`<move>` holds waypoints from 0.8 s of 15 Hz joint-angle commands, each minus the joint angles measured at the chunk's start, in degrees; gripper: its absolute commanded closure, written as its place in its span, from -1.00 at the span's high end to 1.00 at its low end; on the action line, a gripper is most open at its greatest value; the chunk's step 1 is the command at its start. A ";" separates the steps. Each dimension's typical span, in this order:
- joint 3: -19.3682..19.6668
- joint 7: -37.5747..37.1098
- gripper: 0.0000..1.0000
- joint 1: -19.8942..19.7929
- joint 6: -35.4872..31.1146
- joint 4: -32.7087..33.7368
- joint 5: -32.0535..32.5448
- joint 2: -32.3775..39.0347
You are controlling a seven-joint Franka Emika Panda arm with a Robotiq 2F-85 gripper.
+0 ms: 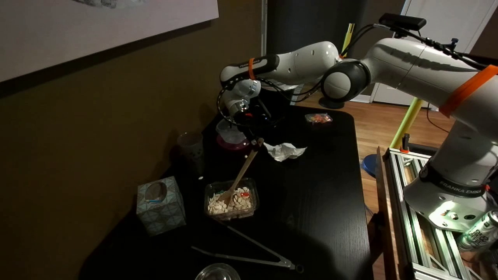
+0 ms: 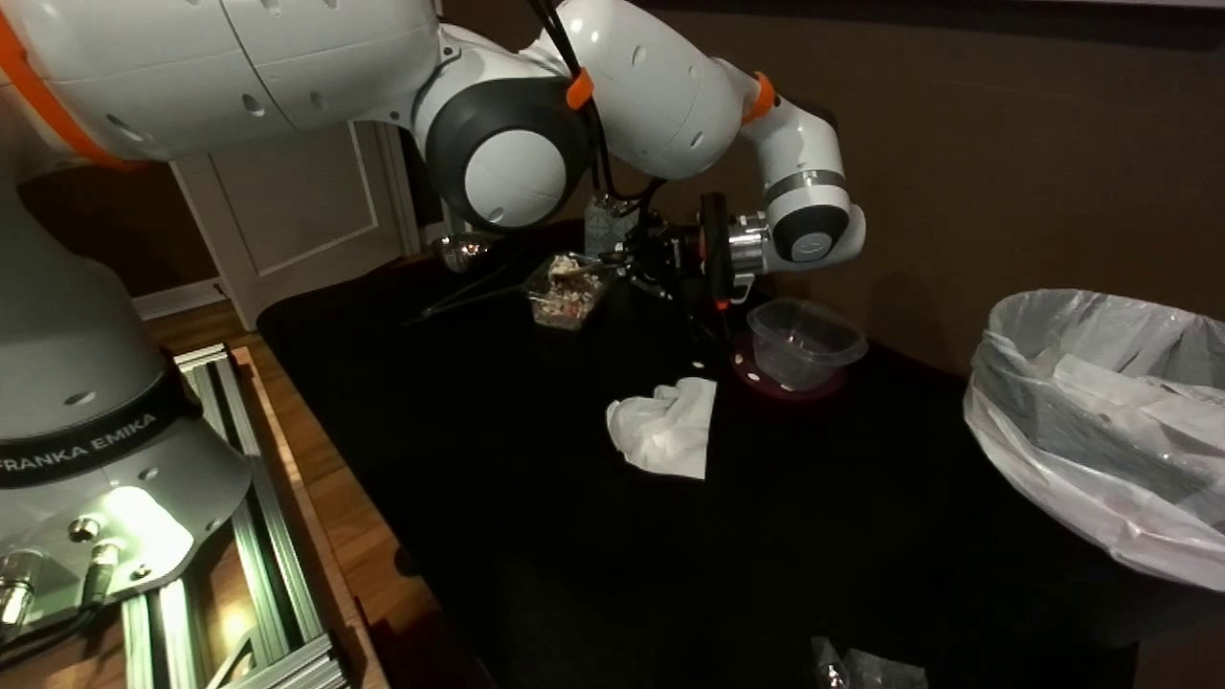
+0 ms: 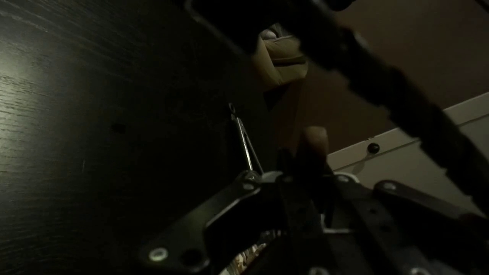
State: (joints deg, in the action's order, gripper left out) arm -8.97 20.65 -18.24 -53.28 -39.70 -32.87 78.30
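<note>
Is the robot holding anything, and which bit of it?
Yes, a wooden spoon. The fingers are shut on its handle, near the top end; the other end is down in the clear box.

A black wood-grain table (image 1: pixel 323 194) has a rounded corner. On it, a patterned tissue box (image 1: pixel 162 210) stands near a clear plastic tub (image 1: pixel 255 197); metal tongs (image 1: pixel 255 260) lie spread just beside, a round clear dish (image 1: pixel 218 266) near them. Farther along are a tall cup (image 1: pixel 192 151), a reddish plate (image 1: pixel 232 146), crumpled white paper (image 1: pixel 284 151) and a small clear packet (image 1: pixel 319 118).

Tissue box (image 1: pixel 161 210), crumpled paper (image 2: pixel 667 431)
</note>
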 commanded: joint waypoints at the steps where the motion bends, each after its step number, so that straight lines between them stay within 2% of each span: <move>1: -1.64 0.71 -0.93 -1.60 2.78 1.41 -1.71 2.10; 10: -3.77 1.87 -0.93 -4.72 7.13 2.61 -3.16 4.21; 11: -5.39 1.83 -0.93 -5.53 7.26 2.55 -2.36 4.52; 12: -7.10 3.31 -0.93 -6.45 5.26 -2.39 -0.84 2.24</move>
State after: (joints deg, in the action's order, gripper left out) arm -12.14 22.52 -22.41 -48.00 -39.63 -34.71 80.55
